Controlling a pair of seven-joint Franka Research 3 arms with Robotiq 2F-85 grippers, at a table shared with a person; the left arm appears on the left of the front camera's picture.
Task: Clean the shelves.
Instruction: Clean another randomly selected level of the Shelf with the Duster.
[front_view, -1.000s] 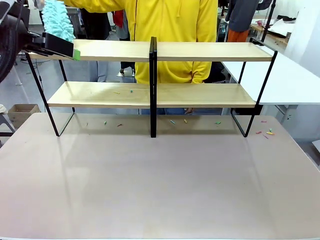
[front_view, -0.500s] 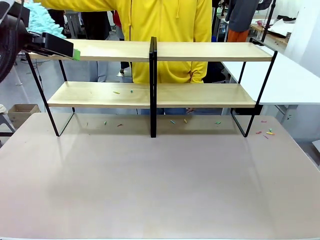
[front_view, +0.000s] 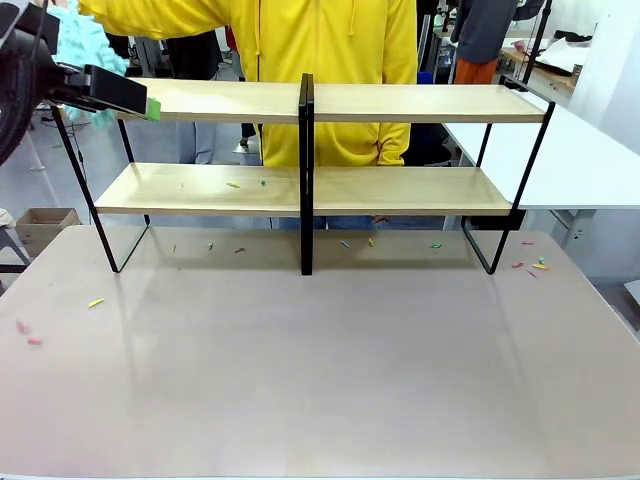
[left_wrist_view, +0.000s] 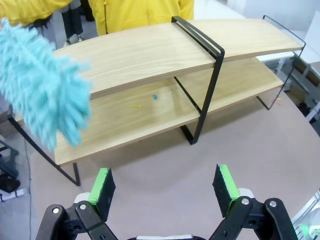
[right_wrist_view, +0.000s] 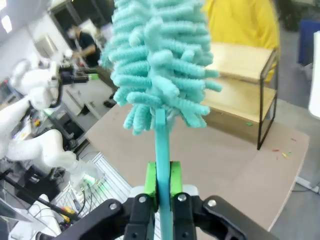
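Observation:
The shelves (front_view: 400, 102) stand across the far part of the table, two light-wood boards in a black frame. My left gripper (front_view: 145, 105) hovers open at the top board's left end, holding nothing; in the left wrist view the left gripper (left_wrist_view: 165, 182) looks down on the shelves (left_wrist_view: 150, 55). A person in yellow holds a teal duster (front_view: 85, 45) just past that left end, and this duster (left_wrist_view: 45, 95) hangs beside the top board. My right gripper (right_wrist_view: 162, 182) is shut on the handle of a second teal duster (right_wrist_view: 160, 60), held upright off the shelves' (right_wrist_view: 240, 95) far end.
Small coloured scraps lie on the lower board (front_view: 232, 184), on the table under the shelves (front_view: 345, 243), by the right leg (front_view: 535, 266) and at the table's left edge (front_view: 95, 302). A white table (front_view: 590, 160) adjoins at the right. A cardboard box (front_view: 40, 225) sits on the floor at the left.
The person's duster has swept left and down past the top board's end. Fresh scraps now lie on the table's left side. My left gripper has stayed put.

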